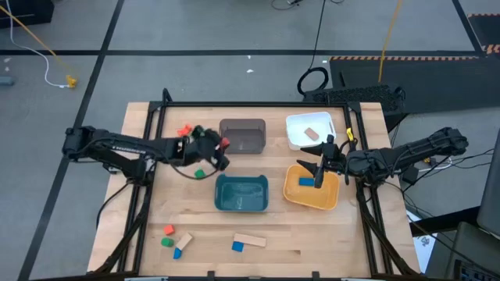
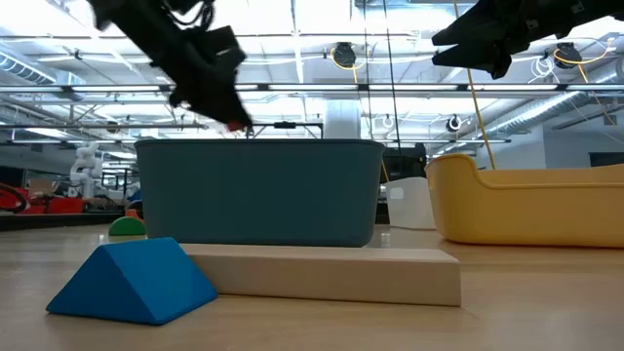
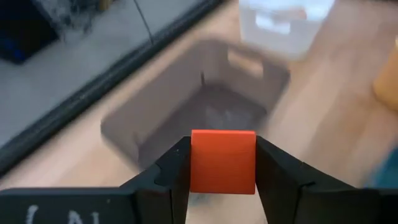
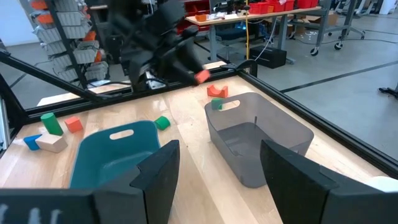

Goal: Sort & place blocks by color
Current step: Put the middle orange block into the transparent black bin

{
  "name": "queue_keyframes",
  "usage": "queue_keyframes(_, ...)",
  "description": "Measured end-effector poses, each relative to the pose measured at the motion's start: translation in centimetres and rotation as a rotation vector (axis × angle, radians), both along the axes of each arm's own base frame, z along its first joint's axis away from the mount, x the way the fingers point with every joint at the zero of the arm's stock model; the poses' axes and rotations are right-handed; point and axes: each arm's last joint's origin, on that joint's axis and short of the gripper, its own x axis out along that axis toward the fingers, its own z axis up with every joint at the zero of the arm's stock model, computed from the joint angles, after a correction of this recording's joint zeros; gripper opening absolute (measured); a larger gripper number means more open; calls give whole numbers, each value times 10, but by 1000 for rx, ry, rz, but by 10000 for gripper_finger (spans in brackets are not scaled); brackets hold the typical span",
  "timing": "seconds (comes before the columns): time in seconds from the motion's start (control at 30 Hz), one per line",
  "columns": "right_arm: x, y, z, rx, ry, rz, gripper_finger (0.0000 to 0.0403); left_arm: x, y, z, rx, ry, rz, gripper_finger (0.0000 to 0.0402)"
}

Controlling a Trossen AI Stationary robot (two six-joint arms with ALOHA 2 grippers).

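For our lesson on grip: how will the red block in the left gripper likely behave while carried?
The red block looks stiff: its flat faces sit squarely between the left gripper's fingers, so it probably won't bend or twist. It seems small and light. Its smooth faces might slip if the grip loosens.

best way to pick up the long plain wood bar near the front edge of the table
Grip the plain wood bar across its short width near the middle, coming straight down from above. It lies flat, its long sides look exposed, and the blue block sits right at one end, so avoid an endwise grip.

Overhead straight down, table-level across, wrist cameras forward and close; grey tray (image 3: 199, 106) common to both wrist views.
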Motion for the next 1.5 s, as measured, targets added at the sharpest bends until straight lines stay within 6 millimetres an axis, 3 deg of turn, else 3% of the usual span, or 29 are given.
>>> queue_keyframes(0.17, 0, 0, 0, 0, 1, -1, 215, 14, 25, -3, -4, -77, -16, 156)
queue_keyframes(0.47, 0, 0, 0, 0, 0, -1, 215, 32, 46, -38, -64, -38, 19, 152)
queue_keyframes(0.7, 0, 0, 0, 0, 0, -1, 215, 35, 49, -49, -96, -21, 38, 154)
queue_keyframes(1.3, 0, 0, 0, 0, 0, 0, 215, 35, 50, -51, -113, -24, 57, 143)
queue_keyframes(1.5, 0, 0, 0, 0, 0, 0, 215, 32, 53, -54, -133, -3, 82, 180)
